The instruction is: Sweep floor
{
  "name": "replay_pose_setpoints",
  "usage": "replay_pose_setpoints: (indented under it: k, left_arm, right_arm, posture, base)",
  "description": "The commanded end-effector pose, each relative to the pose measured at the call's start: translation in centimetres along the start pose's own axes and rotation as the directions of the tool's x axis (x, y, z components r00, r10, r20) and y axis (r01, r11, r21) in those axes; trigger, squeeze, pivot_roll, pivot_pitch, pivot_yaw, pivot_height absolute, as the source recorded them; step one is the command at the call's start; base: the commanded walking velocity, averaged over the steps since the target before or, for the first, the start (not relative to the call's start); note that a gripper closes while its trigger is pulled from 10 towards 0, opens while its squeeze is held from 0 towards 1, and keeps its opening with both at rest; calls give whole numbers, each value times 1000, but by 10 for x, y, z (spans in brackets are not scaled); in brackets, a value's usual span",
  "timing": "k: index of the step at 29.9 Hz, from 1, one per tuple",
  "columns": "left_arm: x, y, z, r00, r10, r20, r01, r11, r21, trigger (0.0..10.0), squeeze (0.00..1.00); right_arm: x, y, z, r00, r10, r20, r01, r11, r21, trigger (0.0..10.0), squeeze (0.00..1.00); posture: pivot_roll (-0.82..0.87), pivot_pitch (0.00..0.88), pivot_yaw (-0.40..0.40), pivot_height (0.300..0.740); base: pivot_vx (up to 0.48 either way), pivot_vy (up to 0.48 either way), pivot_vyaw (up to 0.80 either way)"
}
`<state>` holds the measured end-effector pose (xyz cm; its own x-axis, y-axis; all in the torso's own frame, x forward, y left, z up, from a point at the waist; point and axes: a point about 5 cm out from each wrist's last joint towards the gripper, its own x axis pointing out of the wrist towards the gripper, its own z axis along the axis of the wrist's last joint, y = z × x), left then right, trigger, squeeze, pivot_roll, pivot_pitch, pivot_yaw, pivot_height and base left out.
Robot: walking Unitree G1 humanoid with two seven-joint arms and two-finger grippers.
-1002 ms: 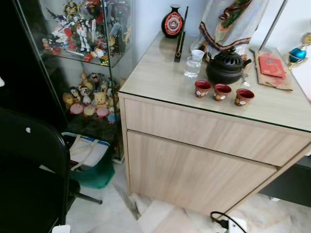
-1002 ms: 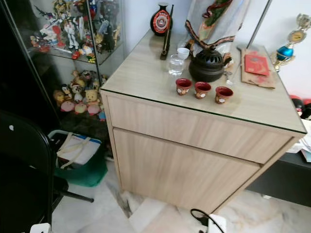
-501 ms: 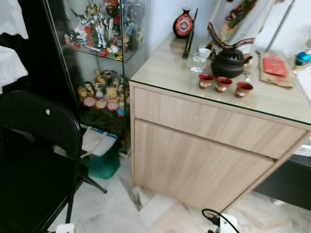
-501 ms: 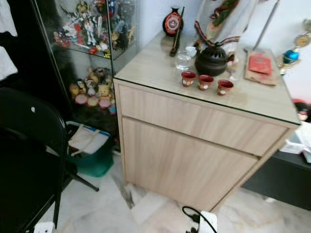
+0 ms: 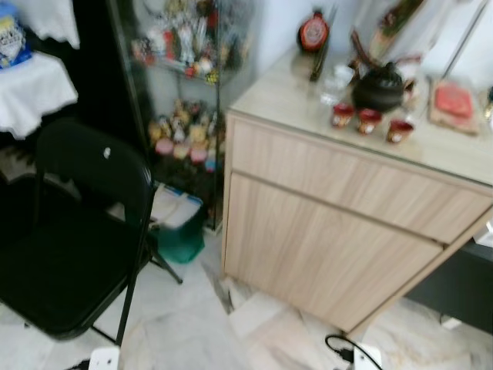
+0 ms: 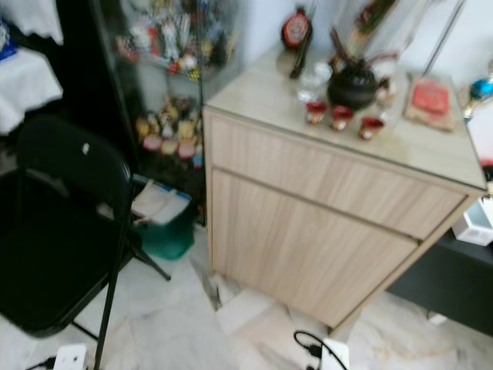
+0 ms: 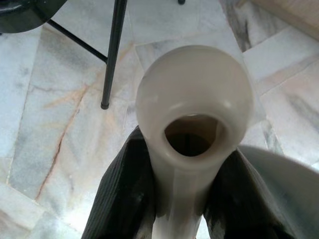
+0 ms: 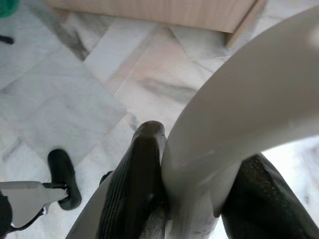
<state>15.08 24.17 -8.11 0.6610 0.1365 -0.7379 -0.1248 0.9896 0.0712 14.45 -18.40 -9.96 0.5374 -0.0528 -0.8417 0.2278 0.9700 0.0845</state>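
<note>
Left gripper (image 7: 192, 199): both black fingers clamped tight around a pale handle (image 7: 192, 114) with a hole at its rounded end, held above the marble floor (image 7: 55, 134). Right gripper (image 8: 199, 199): fingers pinched on a second pale handle (image 8: 249, 114). Black folding chair (image 5: 85, 231) left; wooden cabinet (image 5: 339, 231) right, tea set (image 5: 377, 89) on top.

Both head views were motion-blurred. Figurines (image 5: 179, 140) behind the glass cabinet could not be identified. The black chair (image 5: 73, 231) was cut off at the left edge. The white handle (image 7: 192, 124) ran past the frame edge, its far end unseen.
</note>
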Motion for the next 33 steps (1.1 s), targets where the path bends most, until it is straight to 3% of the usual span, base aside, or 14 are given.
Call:
replay_pose_setpoints:
  k: [1,5,13,17,24,33]
  left_arm:
    - [-1,-11,-9,999,-18,-29,17,1000,-19,10000,0]
    - [-1,-10,-9,999,-13,-29,13,1000,-19,10000,0]
    - [-8,13,-14,999,11,-31,-12,1000,-25,10000,0]
    - [-8,16,-14,999,15,-29,-15,1000,-27,10000,0]
    - [-8,14,-15,999,11,-33,-12,999,-31,10000,0]
    - [-7,7,-17,999,11,-48,-12,1000,-28,10000,0]
  right_arm:
    - [-1,-6,-2,1000,-14,-10,14,1000,-14,10000,0]
    - [0,-1,0,1000,-6,-9,6,1000,-15,10000,0]
    - [1,2,1,1000,1,-11,-1,1000,-20,10000,0]
    - [0,1,0,1000,6,-14,-7,1000,-9,10000,0]
    - [0,1,0,1000,13,-17,-13,999,-30,10000,0]
    - [0,1,0,1000,21,-21,-21,999,-33,10000,0]
  posture:
    - [-4,0,-105,740]
    - [-4,0,-106,740]
    - [-3,0,-107,740]
    - [-3,0,-108,740]
    - [-2,0,-109,740]
    - [2,0,-108,740]
  base:
    - [-266,0,694]
    - [-264,0,694]
    - [-264,0,714]
    - [-263,0,509]
    - [-262,0,0]
    - [-264,0,787]
